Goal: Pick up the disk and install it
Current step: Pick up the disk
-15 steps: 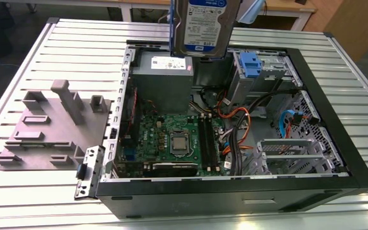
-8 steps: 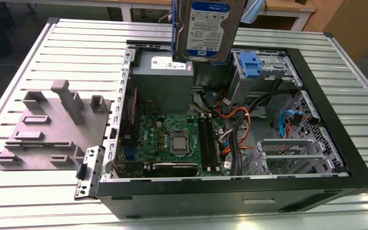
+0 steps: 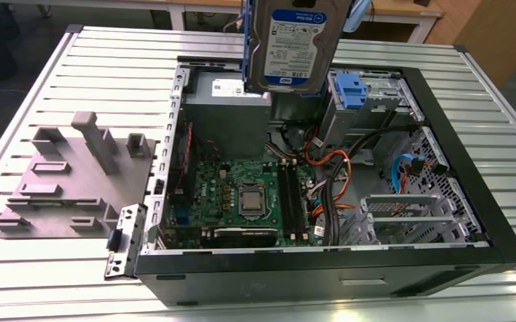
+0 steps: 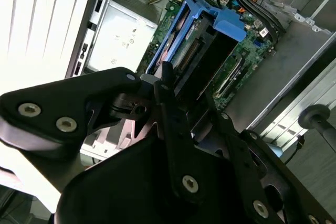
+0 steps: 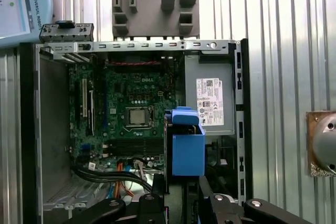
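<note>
Disk look: the disk [image 3: 294, 43] is a flat silver-grey drive with a white-and-blue label facing the exterior view; blue plastic rails run along its sides; in both wrist views it shows end-on, with a blue tab toward the camera [image 5: 188, 145] [image 4: 228, 24]
Disk place: held in the air above the open computer case [image 3: 329, 265], touching nothing inside it; in the exterior view it hangs in front of the case's far end, between the power supply [image 3: 226, 111] and the drive cage [image 3: 374, 100]
Claw: the claw [image 5: 180, 184] is clenched on the disk; the black fingers [image 5: 157, 182] press on its two sides, and the drive juts out beyond them toward the case
Case: lies on its side on the slatted worktop [image 3: 105, 74], side panel off; inside are a green motherboard [image 3: 239, 194], the grey power supply with a small white sticker, orange and black cables [image 3: 329, 161] and the metal drive cage
Cage: a bare blue clip [image 3: 349, 90] sits at its top
Fixture: a grey moulded block [image 3: 70, 174] with upright posts and slots rests on the worktop, beside the case on the exterior view's left
</note>
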`<control>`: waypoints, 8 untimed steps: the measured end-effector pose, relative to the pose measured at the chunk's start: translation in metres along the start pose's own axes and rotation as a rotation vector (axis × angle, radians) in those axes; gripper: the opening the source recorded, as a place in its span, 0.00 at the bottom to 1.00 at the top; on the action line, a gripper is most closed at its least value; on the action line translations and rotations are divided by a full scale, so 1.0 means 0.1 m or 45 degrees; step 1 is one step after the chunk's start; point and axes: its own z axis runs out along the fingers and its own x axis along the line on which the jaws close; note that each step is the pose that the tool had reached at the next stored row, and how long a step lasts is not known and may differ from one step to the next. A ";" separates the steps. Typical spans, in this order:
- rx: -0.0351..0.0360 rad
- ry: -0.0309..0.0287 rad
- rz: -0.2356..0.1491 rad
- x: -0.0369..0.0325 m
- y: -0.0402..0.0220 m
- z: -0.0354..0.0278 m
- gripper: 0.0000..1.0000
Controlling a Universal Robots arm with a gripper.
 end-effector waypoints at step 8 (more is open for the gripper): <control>-0.0001 0.0000 0.000 0.095 -0.036 0.017 0.35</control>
